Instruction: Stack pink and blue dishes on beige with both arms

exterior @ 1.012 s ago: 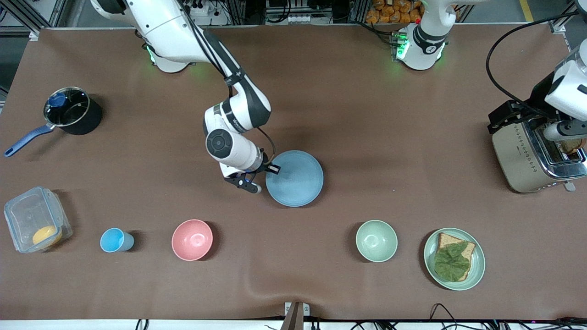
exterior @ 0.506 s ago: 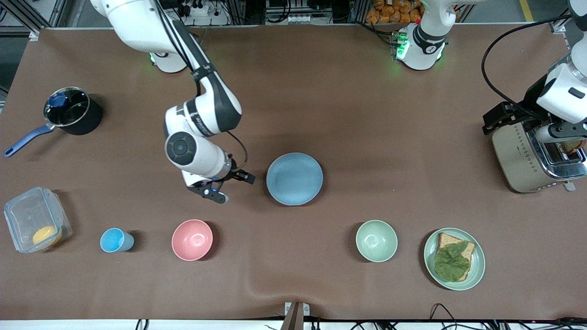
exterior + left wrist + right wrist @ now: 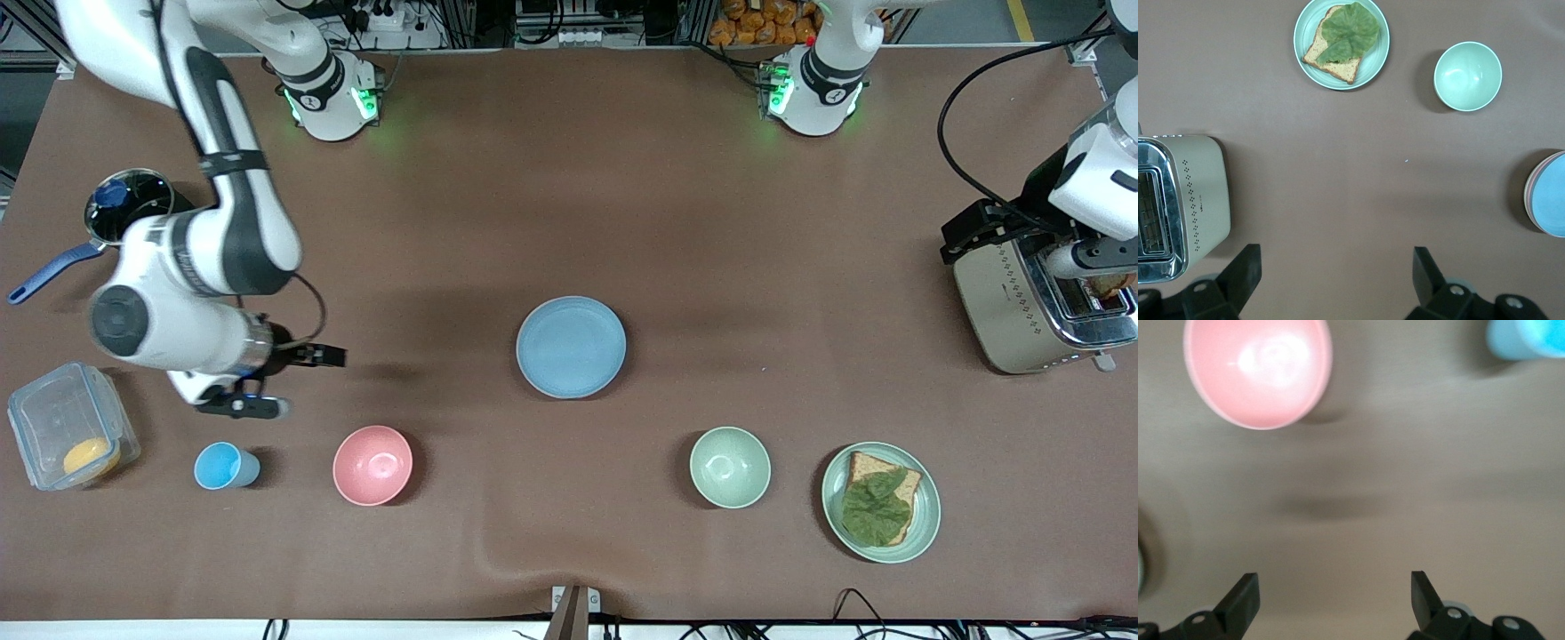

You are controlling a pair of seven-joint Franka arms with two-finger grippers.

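The light blue plate (image 3: 571, 347) lies flat at the table's middle, on top of a stack. In the left wrist view a pink rim (image 3: 1527, 200) peeks out under the blue plate (image 3: 1550, 203); the beige plate cannot be made out apart from it. My right gripper (image 3: 299, 382) hangs open and empty over bare table toward the right arm's end, well away from the plates; its view shows the right gripper (image 3: 1335, 600) holding nothing. Beside the toaster, my left gripper (image 3: 1022, 240) waits open and empty, also seen as the left gripper (image 3: 1335, 273).
A pink bowl (image 3: 372, 465) and blue cup (image 3: 222, 466) sit near my right gripper. A clear container (image 3: 62, 427) and a pot (image 3: 133, 213) are at that end. A green bowl (image 3: 730, 467), a green plate (image 3: 929, 516) with toast, and a toaster (image 3: 1022, 302) are toward the left arm's end.
My right gripper has pulled away from the blue plate's edge and swung toward the right arm's end of the table. The plate stayed put. The left arm barely moved.
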